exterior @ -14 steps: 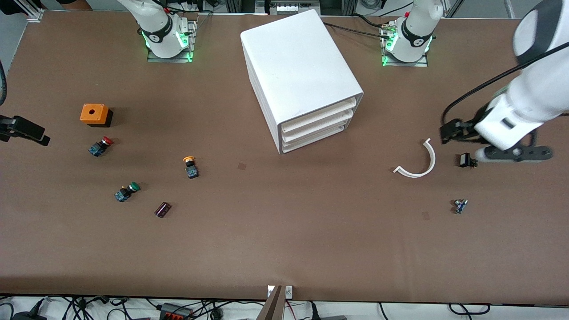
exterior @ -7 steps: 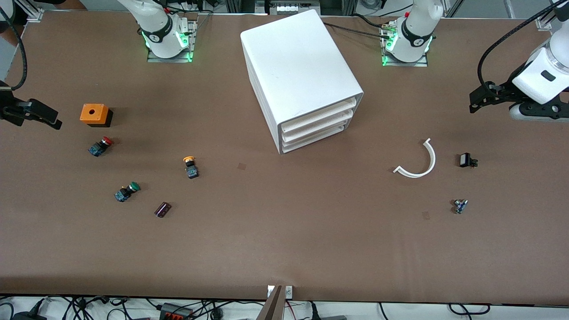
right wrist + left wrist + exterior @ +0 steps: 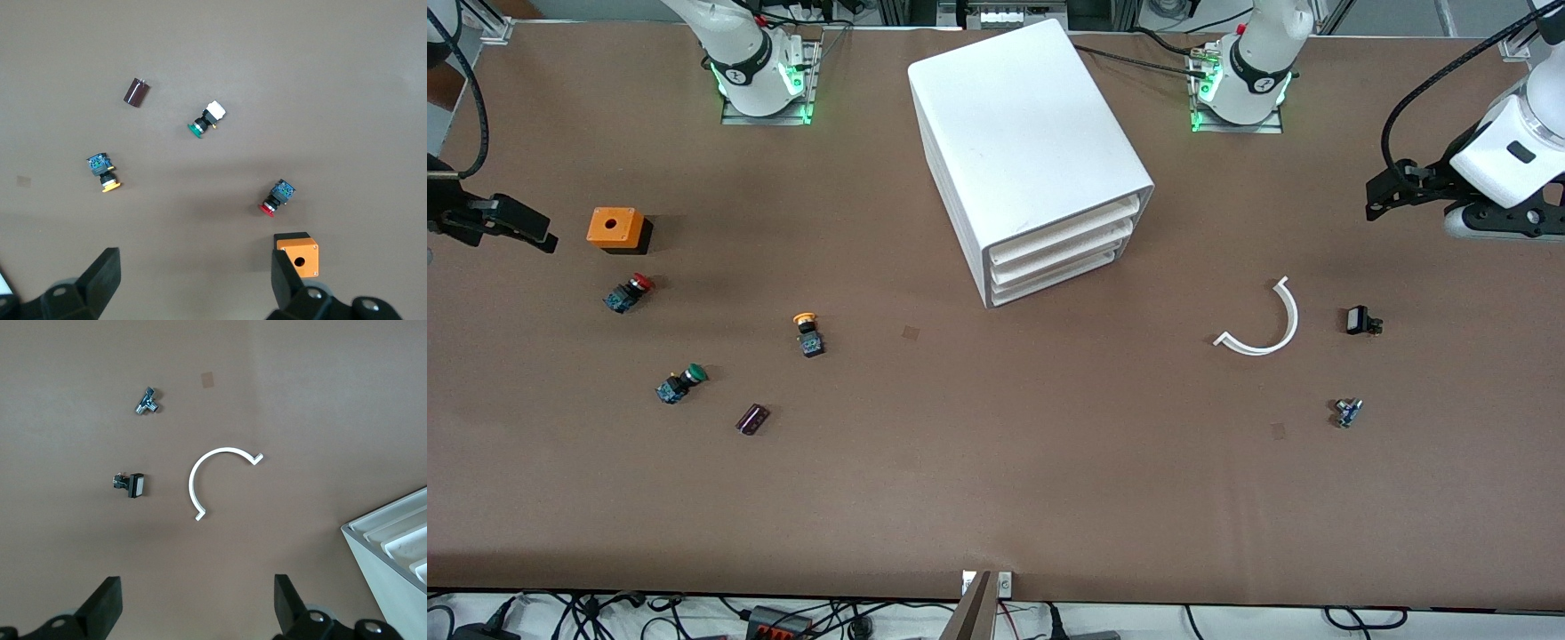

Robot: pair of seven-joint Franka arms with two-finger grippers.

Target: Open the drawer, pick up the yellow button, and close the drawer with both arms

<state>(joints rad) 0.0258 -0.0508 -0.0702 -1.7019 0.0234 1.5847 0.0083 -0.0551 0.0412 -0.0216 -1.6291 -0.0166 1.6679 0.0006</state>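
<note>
Three shallow white plastic drawers sit flush in the boxy white cabinet [image 3: 1027, 151]; the uppermost drawer [image 3: 1065, 230] is closed. Toward my right arm's end from the cabinet lies the small orange-capped push button [image 3: 808, 332] on the brown table [image 3: 996, 471]. My left jaws [image 3: 193, 607] and right jaws [image 3: 193, 283] hover spread wide, holding nothing.

Three push buttons on the desk [image 3: 996, 498]: one orange-capped button [image 3: 807, 333], one red-capped button [image 3: 627, 292], one green-capped button [image 3: 679, 383]. One cabinet [image 3: 1027, 160] with three drawers, top drawer [image 3: 1067, 235]. One orange box [image 3: 615, 228], one dark cylinder [image 3: 752, 419], one white curved strip [image 3: 1263, 324], one black part [image 3: 1360, 321], one small metal part [image 3: 1348, 412]. Two arms.
</note>
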